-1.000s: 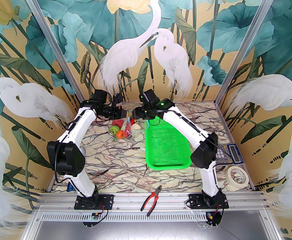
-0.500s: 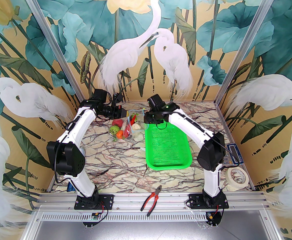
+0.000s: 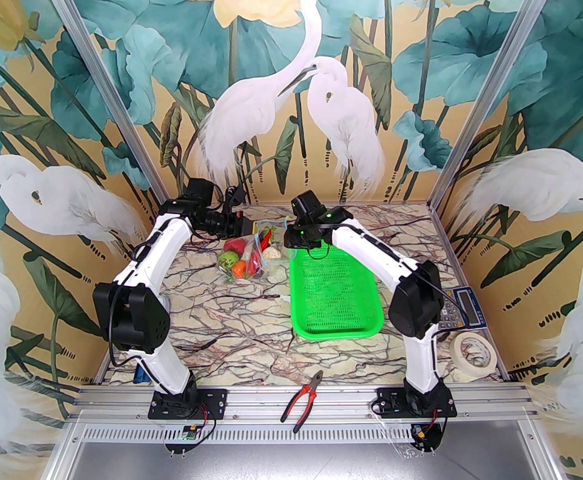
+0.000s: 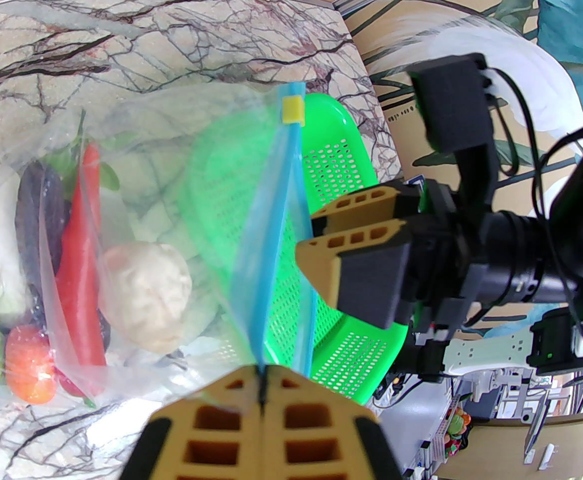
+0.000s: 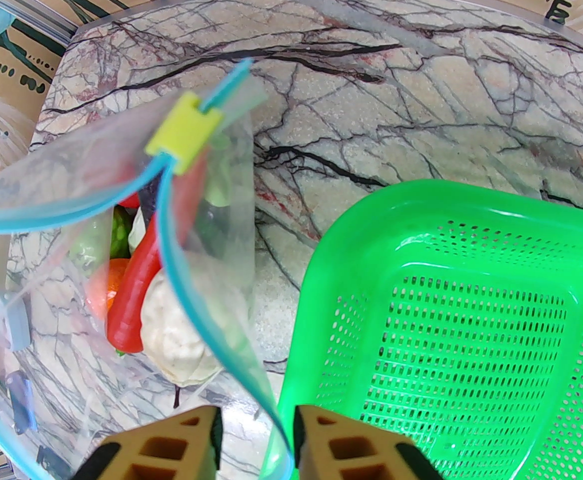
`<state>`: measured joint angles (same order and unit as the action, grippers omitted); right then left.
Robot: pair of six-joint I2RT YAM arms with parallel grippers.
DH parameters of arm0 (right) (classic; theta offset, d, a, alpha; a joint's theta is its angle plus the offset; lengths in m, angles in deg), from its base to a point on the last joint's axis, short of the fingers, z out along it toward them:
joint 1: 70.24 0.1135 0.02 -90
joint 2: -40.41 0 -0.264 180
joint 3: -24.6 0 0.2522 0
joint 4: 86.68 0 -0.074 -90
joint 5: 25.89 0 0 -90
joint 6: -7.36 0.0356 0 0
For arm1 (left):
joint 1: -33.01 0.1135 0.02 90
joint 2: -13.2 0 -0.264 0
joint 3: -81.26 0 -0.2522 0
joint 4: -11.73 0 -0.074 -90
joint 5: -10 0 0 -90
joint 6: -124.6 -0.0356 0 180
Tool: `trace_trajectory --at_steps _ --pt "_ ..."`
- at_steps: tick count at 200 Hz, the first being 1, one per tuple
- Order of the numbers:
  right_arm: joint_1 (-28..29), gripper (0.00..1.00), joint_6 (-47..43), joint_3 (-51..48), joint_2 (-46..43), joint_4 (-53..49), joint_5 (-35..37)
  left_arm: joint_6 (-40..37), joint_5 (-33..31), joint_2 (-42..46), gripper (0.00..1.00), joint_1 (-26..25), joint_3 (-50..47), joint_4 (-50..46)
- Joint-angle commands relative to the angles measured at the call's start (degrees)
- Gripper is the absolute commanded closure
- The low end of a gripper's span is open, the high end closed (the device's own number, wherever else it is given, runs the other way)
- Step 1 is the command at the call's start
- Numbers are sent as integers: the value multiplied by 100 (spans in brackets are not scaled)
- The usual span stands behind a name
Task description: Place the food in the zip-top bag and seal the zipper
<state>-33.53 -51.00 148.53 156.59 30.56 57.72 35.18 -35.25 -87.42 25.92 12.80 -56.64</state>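
Sitting at the far middle of the table (image 3: 251,318), just left of the green basket (image 3: 336,293), the bag (image 3: 266,257) holds the food (image 3: 239,263). The left gripper (image 4: 261,393) is clenched on the zipper (image 4: 266,268). The right gripper (image 5: 256,443) straddles the strip with its jaws slightly apart. The risk is a loose pinch slipping off short of the yellow slider (image 5: 184,133), which would leave the mouth gaping.

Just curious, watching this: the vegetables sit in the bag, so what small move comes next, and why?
Probably the right gripper closes on the zipper: one side of the blue strip runs between its parted fingers, the left gripper pinches the strip's end, and the bag gapes open.
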Motion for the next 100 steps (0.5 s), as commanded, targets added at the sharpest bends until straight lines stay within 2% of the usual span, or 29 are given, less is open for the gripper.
trace_trajectory --at_steps 1,13,29,40,100 --pt "-47 75 88 -109 75 103 -121 -97 96 -11 97 15 133 -146" --pt "-48 81 103 -120 63 129 -167 -103 92 -10 97 19 128 -164" --pt "-48 95 182 -194 -34 326 -439 -150 72 -23 97 9 136 -229" --pt "-49 99 245 -213 -122 491 -649 -187 67 -37 97 7 157 -324" --pt "-26 100 881 -42 -414 1675 -1563 -354 77 68 96 6 172 -662"
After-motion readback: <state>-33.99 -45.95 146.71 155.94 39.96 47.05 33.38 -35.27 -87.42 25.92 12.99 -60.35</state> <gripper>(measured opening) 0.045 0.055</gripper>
